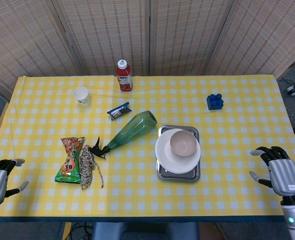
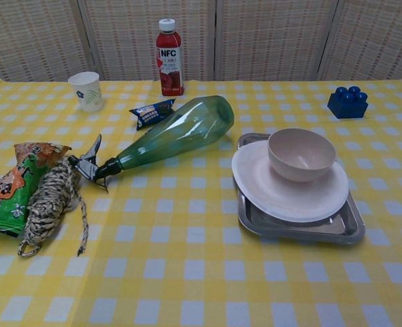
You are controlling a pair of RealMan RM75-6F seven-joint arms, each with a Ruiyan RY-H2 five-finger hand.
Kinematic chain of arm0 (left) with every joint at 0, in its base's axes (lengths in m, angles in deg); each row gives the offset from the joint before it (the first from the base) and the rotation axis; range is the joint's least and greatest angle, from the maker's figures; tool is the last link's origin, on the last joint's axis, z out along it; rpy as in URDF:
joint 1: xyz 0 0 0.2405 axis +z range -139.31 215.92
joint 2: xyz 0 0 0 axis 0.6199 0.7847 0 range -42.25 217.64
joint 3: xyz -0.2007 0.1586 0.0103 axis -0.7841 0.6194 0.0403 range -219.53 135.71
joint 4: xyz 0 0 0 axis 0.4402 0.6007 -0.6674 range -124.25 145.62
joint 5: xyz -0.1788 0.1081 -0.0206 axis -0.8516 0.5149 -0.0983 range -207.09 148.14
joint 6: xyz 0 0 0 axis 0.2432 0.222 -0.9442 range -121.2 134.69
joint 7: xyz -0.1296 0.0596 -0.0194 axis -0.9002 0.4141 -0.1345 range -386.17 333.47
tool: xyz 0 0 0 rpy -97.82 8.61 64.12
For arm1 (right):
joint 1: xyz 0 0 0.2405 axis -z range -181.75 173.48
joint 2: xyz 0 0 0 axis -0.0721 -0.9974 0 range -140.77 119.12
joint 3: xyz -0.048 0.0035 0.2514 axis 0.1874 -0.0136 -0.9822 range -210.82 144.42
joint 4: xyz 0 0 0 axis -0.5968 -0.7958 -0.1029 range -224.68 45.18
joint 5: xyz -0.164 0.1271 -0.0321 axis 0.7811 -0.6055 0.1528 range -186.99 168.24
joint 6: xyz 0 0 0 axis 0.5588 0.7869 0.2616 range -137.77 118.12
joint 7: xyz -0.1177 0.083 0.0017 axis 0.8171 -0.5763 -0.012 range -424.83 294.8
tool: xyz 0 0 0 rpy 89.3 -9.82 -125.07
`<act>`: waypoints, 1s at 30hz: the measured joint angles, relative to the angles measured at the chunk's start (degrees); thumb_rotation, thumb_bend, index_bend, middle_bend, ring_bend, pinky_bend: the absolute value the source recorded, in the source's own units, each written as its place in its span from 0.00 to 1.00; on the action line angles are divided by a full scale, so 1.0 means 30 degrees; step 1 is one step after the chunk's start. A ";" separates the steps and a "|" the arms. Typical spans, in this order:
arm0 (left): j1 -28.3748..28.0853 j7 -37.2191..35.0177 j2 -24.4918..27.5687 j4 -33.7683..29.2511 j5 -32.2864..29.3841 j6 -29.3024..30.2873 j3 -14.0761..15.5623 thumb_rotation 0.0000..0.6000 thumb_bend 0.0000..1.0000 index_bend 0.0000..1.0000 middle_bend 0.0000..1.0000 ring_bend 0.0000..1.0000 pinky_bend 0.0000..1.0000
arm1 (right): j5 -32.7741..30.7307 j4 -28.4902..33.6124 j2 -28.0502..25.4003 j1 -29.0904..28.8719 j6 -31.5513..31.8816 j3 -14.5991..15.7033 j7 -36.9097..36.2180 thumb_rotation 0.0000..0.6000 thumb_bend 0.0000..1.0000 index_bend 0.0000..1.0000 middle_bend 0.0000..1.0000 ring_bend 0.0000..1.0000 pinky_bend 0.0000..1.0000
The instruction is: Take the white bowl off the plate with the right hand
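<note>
Head view showed the white bowl [image 1: 183,143] sitting upright on the plate [image 1: 167,159], near the middle of the bench [image 1: 227,190]. The right robot hand [image 1: 277,167] rested well apart, holding nothing, fingers spread wide. It was nearer than the left robot hand [image 1: 2,177], also empty.
</note>
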 measured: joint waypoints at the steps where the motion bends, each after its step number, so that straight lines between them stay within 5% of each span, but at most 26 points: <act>1: -0.0006 0.0036 0.0016 0.0003 -0.0005 -0.0043 0.0012 1.00 0.02 0.44 0.41 0.33 0.50 | 0.0024 -0.0064 0.0009 -0.0023 -0.0082 0.0044 -0.0030 1.00 0.03 0.34 0.31 0.30 0.36; 7: -0.0067 0.0359 0.0192 -0.0133 -0.0094 -0.0400 0.0137 1.00 0.02 0.53 0.41 0.34 0.50 | -0.0152 -0.0055 0.0005 -0.0245 -0.0626 0.0070 -0.0285 1.00 0.03 0.34 0.39 0.37 0.54; 10: -0.0033 0.0189 0.0295 -0.0198 -0.0299 -0.0402 0.0070 1.00 0.02 0.53 0.41 0.34 0.50 | -0.0152 -0.0141 0.0337 -0.0457 -0.0599 -0.0162 -0.0174 1.00 0.03 0.34 0.59 0.66 0.85; 13: 0.0012 -0.0043 0.0454 -0.0324 -0.0400 -0.0357 0.0000 1.00 0.02 0.53 0.41 0.34 0.50 | -0.0103 0.0048 0.0407 -0.0958 -0.1107 -0.0332 0.0188 1.00 0.04 0.35 0.84 0.89 0.99; 18: 0.0105 -0.0263 0.0662 -0.0483 -0.0223 -0.0119 0.0005 1.00 0.02 0.53 0.41 0.34 0.50 | -0.0070 0.0997 0.0321 -0.2065 -0.2406 -0.0686 0.2159 1.00 0.09 0.38 1.00 1.00 1.00; 30: 0.0275 -0.0831 0.1071 -0.0686 -0.0199 0.0095 -0.0025 1.00 0.02 0.54 0.41 0.34 0.50 | -0.2614 0.3119 0.1909 -0.5773 -0.7515 -0.1570 0.8935 1.00 0.10 0.39 1.00 1.00 1.00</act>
